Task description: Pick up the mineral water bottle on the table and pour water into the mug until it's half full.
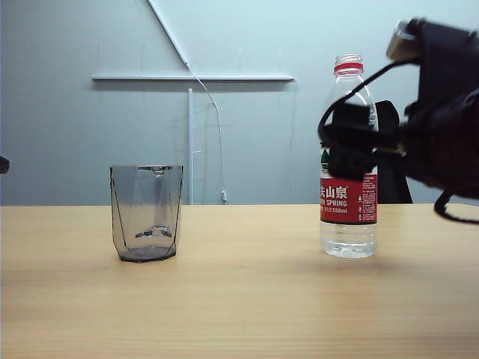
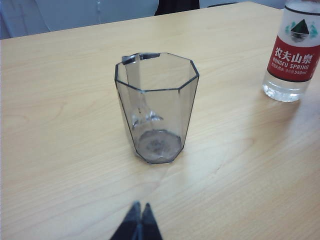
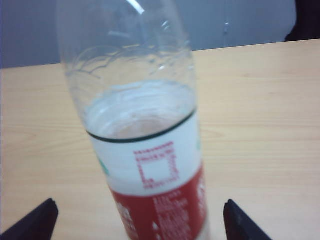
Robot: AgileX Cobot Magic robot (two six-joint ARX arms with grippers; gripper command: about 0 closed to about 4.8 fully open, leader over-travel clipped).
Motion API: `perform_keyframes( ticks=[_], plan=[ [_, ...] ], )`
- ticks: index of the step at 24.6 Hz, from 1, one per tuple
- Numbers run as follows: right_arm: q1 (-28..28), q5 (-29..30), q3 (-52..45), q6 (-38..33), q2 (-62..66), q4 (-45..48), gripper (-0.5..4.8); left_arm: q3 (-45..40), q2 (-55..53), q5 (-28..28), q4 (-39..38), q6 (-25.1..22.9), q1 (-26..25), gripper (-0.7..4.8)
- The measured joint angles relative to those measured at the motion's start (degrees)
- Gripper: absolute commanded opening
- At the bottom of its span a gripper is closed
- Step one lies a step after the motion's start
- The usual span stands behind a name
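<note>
The counter (image 1: pixel 239 299) is a wide light-wood top with fine grain, and it fills the lower half of the exterior view beneath a pale grey wall.

The right arm comes in from the right edge of the exterior view as a bulky black mass with looping cables. Its right tool (image 3: pixel 137 220) is level with the middle of the mineral water bottle (image 1: pixel 349 161). In the right wrist view the two dark fingertips (image 3: pixel 31 222) stand wide apart, one on either side of the bottle's labelled body, with bare counter showing between each tip and the plastic, so nothing is clamped.

The bottle stands upright on the right part of the counter, clear plastic with a red neck ring and a red-and-white label, its mouth uncapped. The water (image 3: pixel 137 117) inside reaches up to the top of the label.

The mug (image 1: pixel 147 213), a smoky-grey faceted tumbler, stands upright well to the left of the bottle and about half its height. It looks empty.

The left tool (image 2: pixel 138 222) shows only in the left wrist view, as two dark tips pressed together, near the mug but not touching it.
</note>
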State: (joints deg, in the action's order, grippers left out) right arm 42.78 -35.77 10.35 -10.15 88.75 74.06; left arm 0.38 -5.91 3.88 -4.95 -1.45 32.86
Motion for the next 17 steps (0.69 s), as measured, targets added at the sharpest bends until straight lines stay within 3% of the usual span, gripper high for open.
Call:
perform_keyframes(
  ticks=[7, 17],
  plan=[
    [-5.11, 7.8, 4.87, 0.11, 10.38, 4.55, 4.79, 0.0, 0.0, 0.02, 0.0, 0.0, -0.02, -0.02],
    [-9.75, 11.52, 9.64, 0.13, 12.68, 4.24, 4.79, 0.0, 0.0, 0.02, 0.0, 0.0, -0.02, -0.02]
  ],
)
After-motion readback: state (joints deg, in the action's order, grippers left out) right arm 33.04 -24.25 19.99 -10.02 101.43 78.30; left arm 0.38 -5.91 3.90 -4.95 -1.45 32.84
